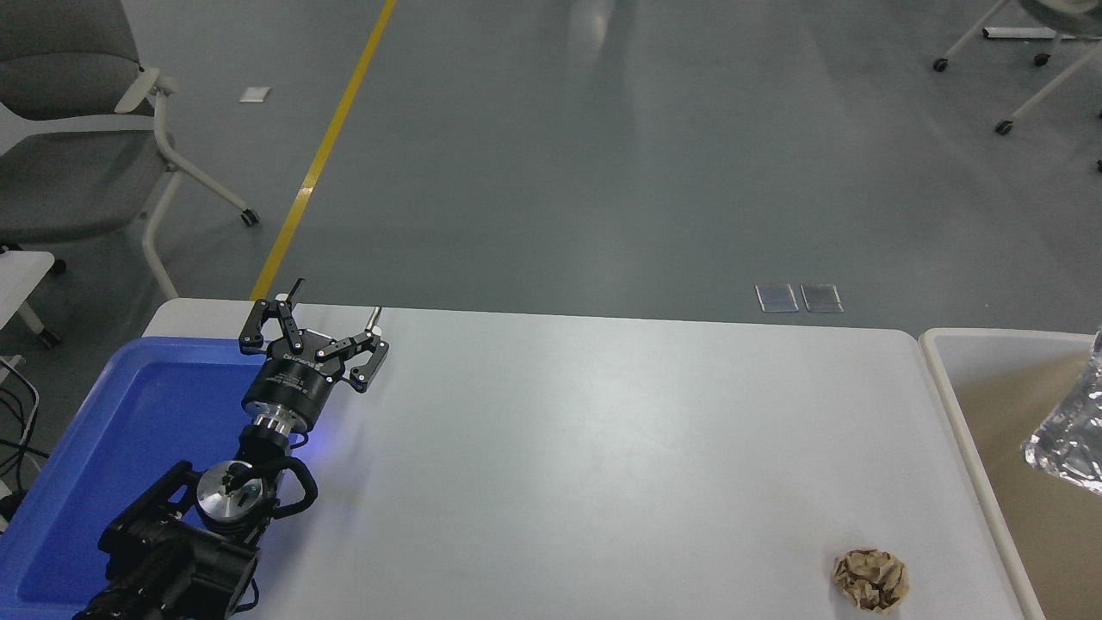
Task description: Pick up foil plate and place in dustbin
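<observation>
Our left pincer (329,316) rests spread beside the blue tray (129,430), our right pincer is out of view, and we see the foil plate (1072,435) far right of it, over the dustbin (947,379).

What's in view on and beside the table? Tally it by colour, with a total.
Blue: 1, the tray
Silver: 1, the foil plate
Brown: 1, the paper ball
Beige: 1, the dustbin
Black: 1, the left gripper
Total: 5
</observation>
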### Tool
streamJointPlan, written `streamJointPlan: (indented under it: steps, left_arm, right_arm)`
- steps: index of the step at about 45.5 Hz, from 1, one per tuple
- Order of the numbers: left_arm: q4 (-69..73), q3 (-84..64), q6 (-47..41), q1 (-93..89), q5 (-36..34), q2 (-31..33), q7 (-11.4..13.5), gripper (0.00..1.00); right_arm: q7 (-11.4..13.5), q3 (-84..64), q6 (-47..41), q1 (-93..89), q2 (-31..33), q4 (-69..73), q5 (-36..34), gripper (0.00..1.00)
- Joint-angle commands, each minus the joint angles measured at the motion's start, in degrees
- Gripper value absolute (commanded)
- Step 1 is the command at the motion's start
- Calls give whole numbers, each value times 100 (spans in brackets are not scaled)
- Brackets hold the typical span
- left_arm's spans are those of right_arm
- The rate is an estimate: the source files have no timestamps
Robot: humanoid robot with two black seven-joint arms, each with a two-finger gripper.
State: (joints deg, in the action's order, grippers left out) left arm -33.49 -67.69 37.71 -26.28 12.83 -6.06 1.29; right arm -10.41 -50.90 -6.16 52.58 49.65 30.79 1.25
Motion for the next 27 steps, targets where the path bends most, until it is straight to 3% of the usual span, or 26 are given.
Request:
streamJointPlan:
  steps: [1,21,27]
  left_arm:
    - [0,1,0,0,0,0,3,99]
    - [0,1,0,0,0,0,3,99]
    - [0,1,0,0,0,0,3,99]
  right_arm:
    - [303,739,246,-766,-174,-609,-108,0]
    - [364,1012,343,-1066,-298,-724,-99,0]
    - [364,1021,361,-1066,-298,-724,-37,37]
